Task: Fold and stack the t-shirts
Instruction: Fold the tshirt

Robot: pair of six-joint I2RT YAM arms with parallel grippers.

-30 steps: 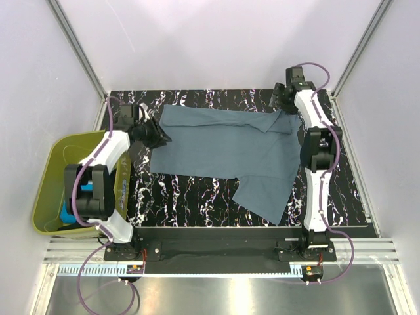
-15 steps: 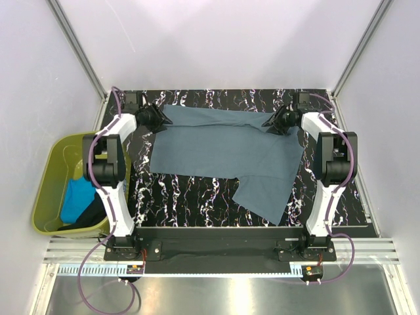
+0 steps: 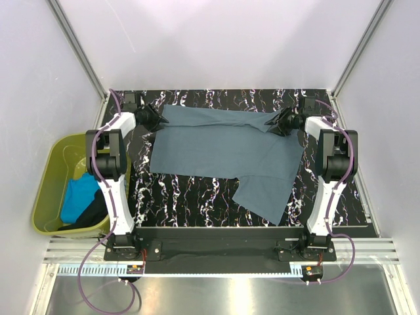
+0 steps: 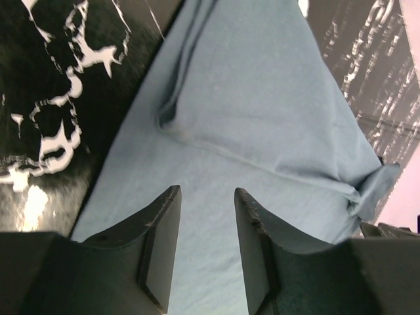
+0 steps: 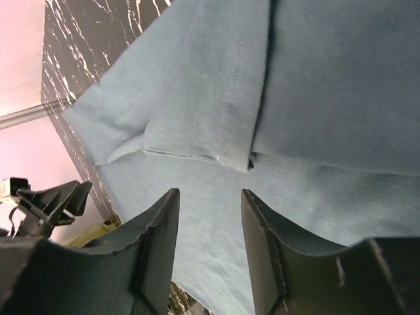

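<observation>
1. Both left gripper (image 4: 207,191) and right gripper (image 5: 210,193): jaws half-parted, holding nothing.
2. Slate t-shirt (image 3: 223,147): soft matte knit, spread on your marbled table (image 3: 190,197), far corners under them.
3. Turquoise t-shirt (image 3: 77,197) in olive tub (image 3: 46,170): partly hidden.
</observation>
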